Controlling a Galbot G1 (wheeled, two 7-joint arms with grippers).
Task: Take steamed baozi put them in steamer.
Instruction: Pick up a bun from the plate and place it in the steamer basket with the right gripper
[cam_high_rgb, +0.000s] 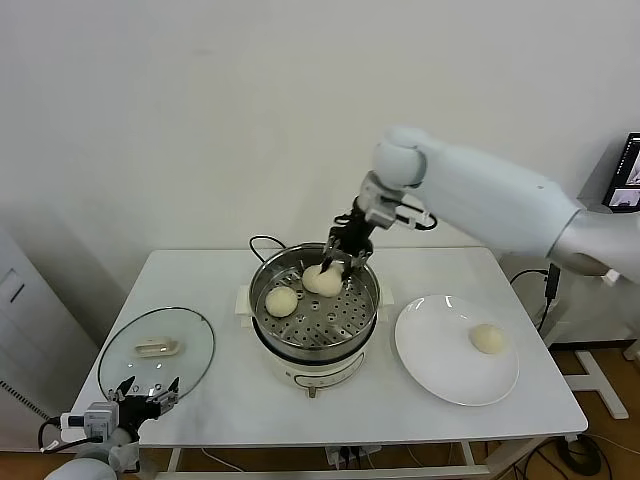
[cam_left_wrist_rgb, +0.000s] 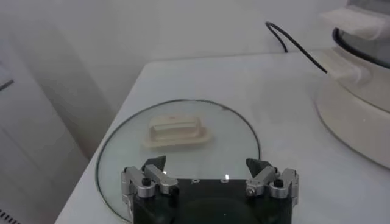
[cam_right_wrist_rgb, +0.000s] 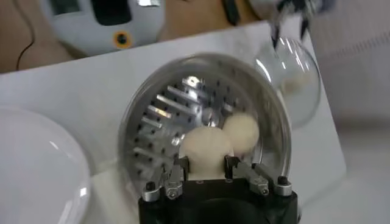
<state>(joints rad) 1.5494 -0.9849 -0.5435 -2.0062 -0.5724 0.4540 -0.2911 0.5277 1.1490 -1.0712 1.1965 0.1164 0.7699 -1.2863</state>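
Observation:
My right gripper (cam_high_rgb: 338, 266) is shut on a cream-white baozi (cam_right_wrist_rgb: 205, 152), holding it inside the steel steamer (cam_high_rgb: 369, 300) at its far side, low over the perforated tray. A second baozi (cam_high_rgb: 281, 301) lies on the tray to the left, seen beside the held one in the right wrist view (cam_right_wrist_rgb: 242, 133). Another baozi (cam_high_rgb: 487, 338) rests on the white plate (cam_high_rgb: 430, 355) to the right of the steamer. My left gripper (cam_high_rgb: 148, 391) hangs open at the table's front left corner, over the near rim of the glass lid (cam_left_wrist_rgb: 244, 131), holding nothing.
The glass lid (cam_high_rgb: 195, 340) with its white handle (cam_left_wrist_rgb: 175, 131) lies flat on the table left of the steamer. A black cord (cam_high_rgb: 262, 241) runs behind the steamer (cam_left_wrist_rgb: 353, 115). The white table (cam_high_rgb: 350, 410) ends close in front of the plate and lid.

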